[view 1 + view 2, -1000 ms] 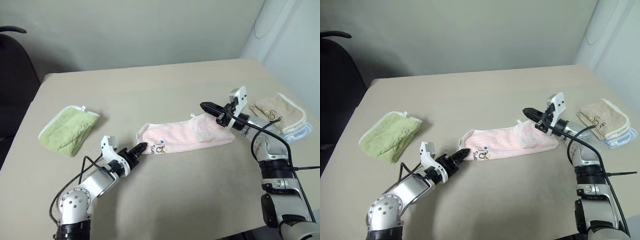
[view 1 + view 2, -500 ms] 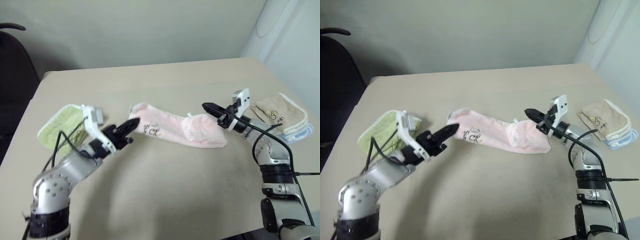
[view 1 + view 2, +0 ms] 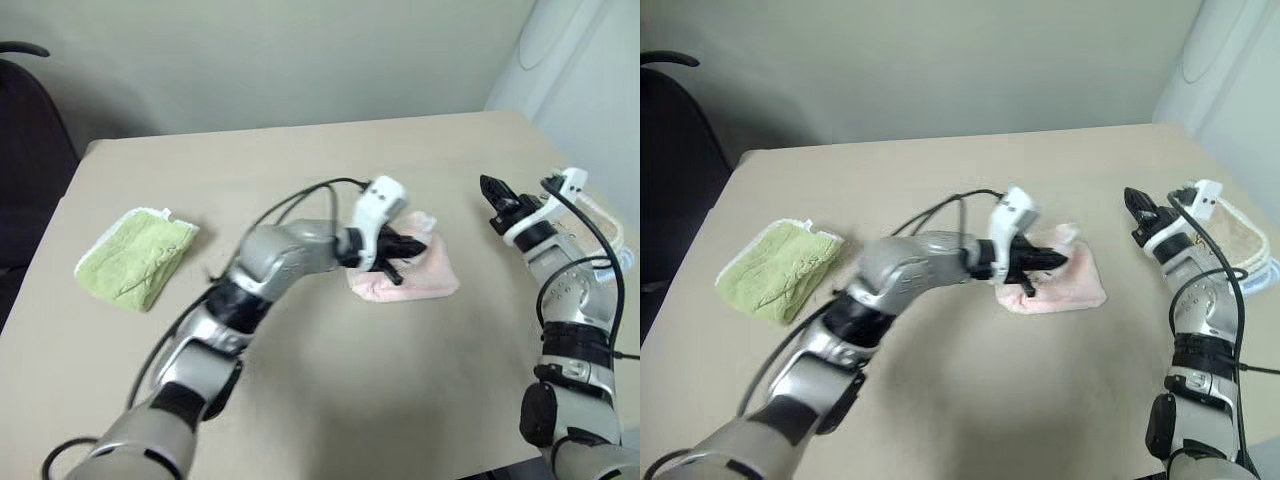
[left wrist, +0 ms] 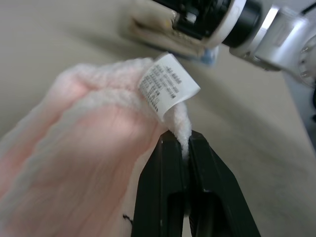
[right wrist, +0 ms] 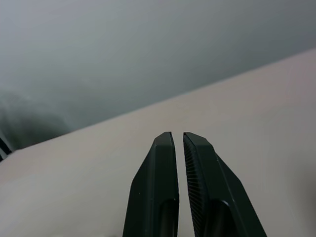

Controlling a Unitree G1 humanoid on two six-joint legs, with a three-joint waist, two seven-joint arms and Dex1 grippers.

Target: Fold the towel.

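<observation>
The pale pink towel point(image 3: 420, 270) lies doubled over in a short bundle at the middle right of the table. My left gripper point(image 3: 408, 247) reaches across above it and is shut on one end of the towel point(image 4: 89, 168), pinching the edge beside a white care label point(image 4: 167, 85). To the right of the towel, my right gripper point(image 3: 492, 190) hovers above the table, shut with nothing between its fingers point(image 5: 170, 148) and apart from the cloth.
A light green folded towel point(image 3: 135, 255) lies at the table's left. A beige folded towel point(image 3: 1245, 228) sits at the right edge, partly behind my right arm. A dark chair point(image 3: 25, 150) stands beyond the table's left side.
My left gripper has carried the towel's left end up and over to the right, doubling the towel onto itself. My right gripper has moved right, away from the towel.
</observation>
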